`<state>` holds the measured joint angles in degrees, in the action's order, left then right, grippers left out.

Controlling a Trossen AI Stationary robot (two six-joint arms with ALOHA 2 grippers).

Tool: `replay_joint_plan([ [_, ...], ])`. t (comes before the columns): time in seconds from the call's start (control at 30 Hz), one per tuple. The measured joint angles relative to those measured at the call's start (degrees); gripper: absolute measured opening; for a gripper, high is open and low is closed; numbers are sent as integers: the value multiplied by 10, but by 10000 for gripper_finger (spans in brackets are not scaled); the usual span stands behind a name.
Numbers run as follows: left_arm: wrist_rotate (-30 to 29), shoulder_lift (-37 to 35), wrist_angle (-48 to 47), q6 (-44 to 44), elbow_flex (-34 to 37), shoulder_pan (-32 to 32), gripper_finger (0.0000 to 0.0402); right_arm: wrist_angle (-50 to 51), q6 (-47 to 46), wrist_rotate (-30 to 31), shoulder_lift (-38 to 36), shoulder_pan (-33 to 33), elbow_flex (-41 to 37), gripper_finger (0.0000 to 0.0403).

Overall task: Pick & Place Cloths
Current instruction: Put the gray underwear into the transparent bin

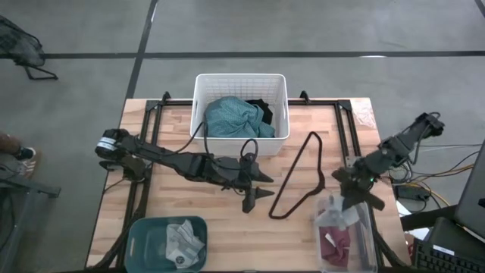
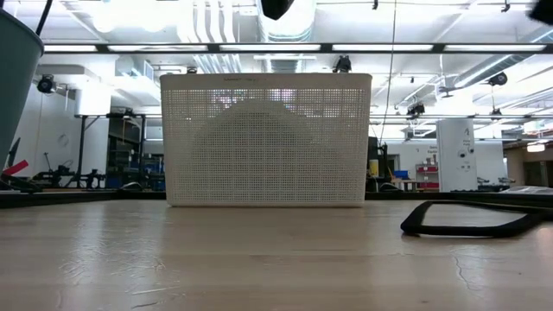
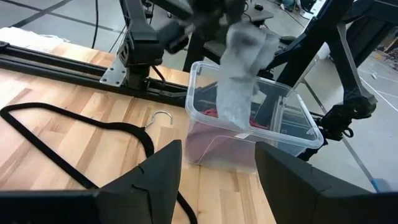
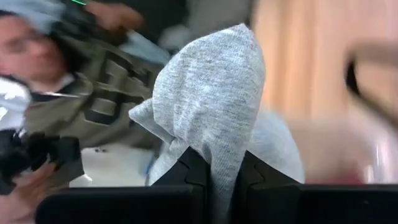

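Your right gripper (image 4: 211, 177) is pinched tight on a grey rag (image 4: 214, 93), the fabric bunched between the two dark fingers and draping up and over them in the right wrist view. From above, that gripper (image 1: 350, 199) hangs over the clear plastic bin (image 1: 366, 227) at the bench's front right corner, and the grey rag (image 1: 333, 208) dangles just above the bin's rim. The left wrist view confirms it: the rag (image 3: 239, 81) hangs down into the mouth of the clear bin (image 3: 298, 121), with something maroon (image 3: 214, 113) lying low inside. From overhead you can see that maroon cloth (image 1: 339, 244) in the bin's near end.

Your left gripper (image 1: 254, 186) sits mid-bench, fingers part open and holding nothing, pointing toward the black wire hanger (image 1: 303, 178) that lies flat between the two arms. Its fingers (image 3: 155, 171) frame the clear bin in its own view.

Behind it, the white bin (image 1: 279, 83) at the back of the bench holds the large teal cloth (image 1: 231, 117) with a black garment (image 1: 261, 108) tucked beside it. At front left, the teal bin (image 1: 144, 231) holds pale rags (image 1: 182, 241).

In the low view, the white bin (image 2: 265, 138) stands on the bench (image 2: 259, 259) with the hanger (image 2: 467, 226) lying to its right.
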<state>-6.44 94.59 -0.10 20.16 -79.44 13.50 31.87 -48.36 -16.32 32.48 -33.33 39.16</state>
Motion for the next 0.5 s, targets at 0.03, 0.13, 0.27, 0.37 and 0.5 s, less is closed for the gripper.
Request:
replay_joint_plan([
  [0.03, 0, 0, 0, 0, 0, 0, 209, 22, -36, 8, 7, -14, 0, 18],
  [0.13, 0, 0, 0, 0, 0, 0, 209, 76, -126, 29, 39, -51, 0, 18],
  [0.27, 0, 0, 0, 0, 0, 0, 209, 75, -179, 34, 99, -91, -1, 18],
  [0.37, 0, 0, 0, 5, 0, 0, 209, 19, -182, 34, 140, -107, -1, 23],
  [0.5, -1, 0, -2, 8, 0, 0, 209, -25, -186, 35, 178, -123, 0, 54],
])
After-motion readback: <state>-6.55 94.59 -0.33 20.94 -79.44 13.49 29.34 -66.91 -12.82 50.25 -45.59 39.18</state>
